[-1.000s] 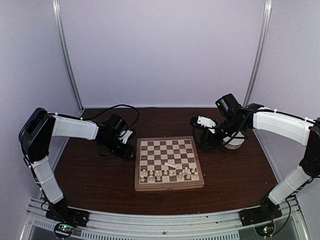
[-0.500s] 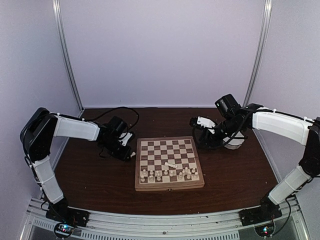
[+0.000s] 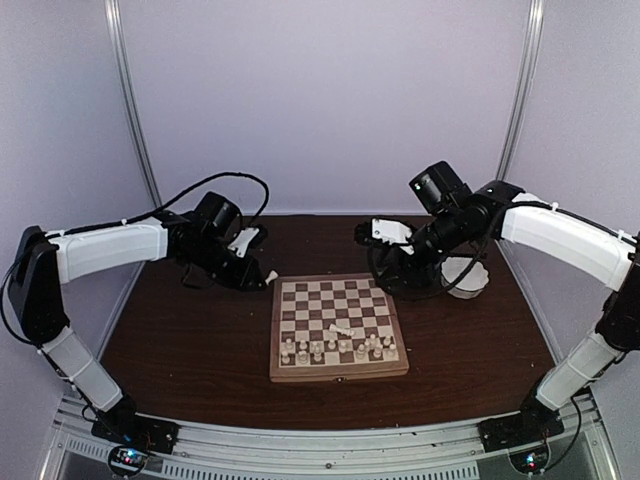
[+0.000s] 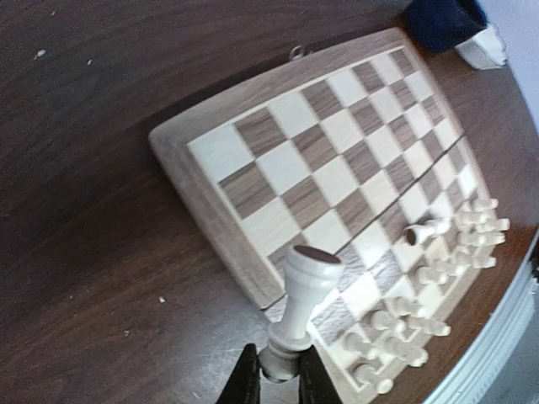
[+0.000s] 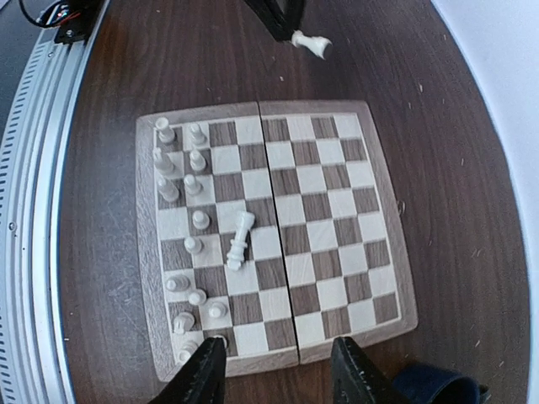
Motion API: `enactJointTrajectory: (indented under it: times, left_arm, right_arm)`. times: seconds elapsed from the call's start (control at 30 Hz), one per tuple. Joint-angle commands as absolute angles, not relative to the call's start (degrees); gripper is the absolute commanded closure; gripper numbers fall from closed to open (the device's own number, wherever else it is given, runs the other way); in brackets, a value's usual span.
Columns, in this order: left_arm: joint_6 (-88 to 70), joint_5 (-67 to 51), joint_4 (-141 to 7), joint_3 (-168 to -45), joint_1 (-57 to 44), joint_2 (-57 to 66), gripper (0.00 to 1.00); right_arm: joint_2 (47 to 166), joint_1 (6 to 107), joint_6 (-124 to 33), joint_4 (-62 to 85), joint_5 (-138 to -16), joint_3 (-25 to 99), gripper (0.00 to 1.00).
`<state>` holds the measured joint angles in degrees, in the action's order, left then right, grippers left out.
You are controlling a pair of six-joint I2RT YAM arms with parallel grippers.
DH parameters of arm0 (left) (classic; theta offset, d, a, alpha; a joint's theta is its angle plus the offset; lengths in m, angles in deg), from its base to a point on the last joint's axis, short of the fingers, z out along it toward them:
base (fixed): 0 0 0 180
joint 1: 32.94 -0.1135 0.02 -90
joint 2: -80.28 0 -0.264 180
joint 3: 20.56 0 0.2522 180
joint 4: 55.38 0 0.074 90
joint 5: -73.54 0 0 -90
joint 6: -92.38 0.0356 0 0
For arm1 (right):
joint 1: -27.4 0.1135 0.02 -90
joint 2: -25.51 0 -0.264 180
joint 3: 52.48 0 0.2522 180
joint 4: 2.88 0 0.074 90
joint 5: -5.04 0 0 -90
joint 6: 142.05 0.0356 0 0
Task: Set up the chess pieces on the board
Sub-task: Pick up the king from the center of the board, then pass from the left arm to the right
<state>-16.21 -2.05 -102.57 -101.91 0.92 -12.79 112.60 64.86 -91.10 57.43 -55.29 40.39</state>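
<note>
The left hand [image 4: 274, 380], clamped on a piece [image 4: 305, 290], has risen from the surface [image 3: 200, 360] toward the board's [image 3: 338, 372] far-left corner; the right hand [image 5: 274, 370], open and empty, has risen too, so a handover from left to right looks next.

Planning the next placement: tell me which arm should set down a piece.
Right, after it takes the piece from the left. The left gripper clamps a chess piece beside the far-left corner of the board; the right gripper hangs open and empty near its far-right corner.
</note>
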Motion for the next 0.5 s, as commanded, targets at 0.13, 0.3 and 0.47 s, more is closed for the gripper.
enactJointTrajectory:
  times: [0.13, 0.3, 0.47]
  left_arm:
    - [-23.6, 13.6, -107.1, -107.0, 3.8, -8.9, 0.9]
    - [-25.9, 18.7, -108.8, -110.1, 6.3, -9.7, 0.89]
    - [-25.6, 21.3, -113.0, -114.5, 8.6, -11.5, 0.89]
  right_arm:
    - [117.5, 78.5, -100.6, 62.0, -74.5, 51.8, 0.53]
    - [121.2, 83.7, -104.3, 61.7, -80.3, 56.2, 0.52]
    - [123.8, 87.2, -105.9, 60.2, -84.4, 58.6, 0.49]
